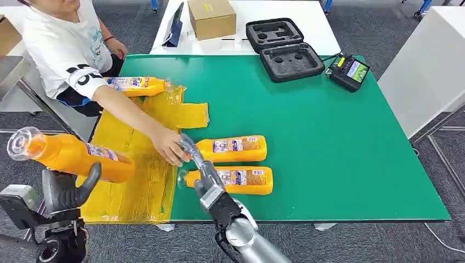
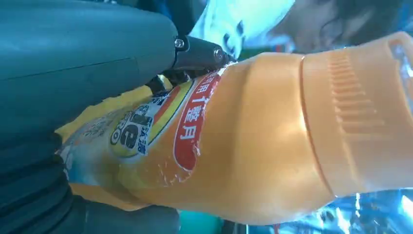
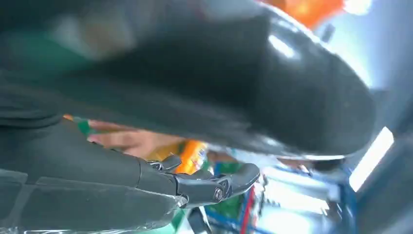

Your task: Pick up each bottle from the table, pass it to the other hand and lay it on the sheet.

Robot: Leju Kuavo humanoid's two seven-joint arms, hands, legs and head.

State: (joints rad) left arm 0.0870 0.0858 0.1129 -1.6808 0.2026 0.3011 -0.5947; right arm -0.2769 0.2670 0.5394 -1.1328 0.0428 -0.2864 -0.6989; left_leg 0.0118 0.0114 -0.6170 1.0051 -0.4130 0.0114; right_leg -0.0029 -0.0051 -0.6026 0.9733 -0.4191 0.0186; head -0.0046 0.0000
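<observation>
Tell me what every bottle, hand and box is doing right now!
Held bottle: gripped by the left hand, tilted, above the sheet.
Right hand: open, over the two table bottles.
Upper table bottle: lying down; a person's hand at its cap.
Lower table bottle: lying down.
Far bottle: lying on the sheet.
Black case: open.
Cardboard box: closed.

orange bottles (image 1: 237, 149), yellow sheet (image 1: 137, 181)
</observation>
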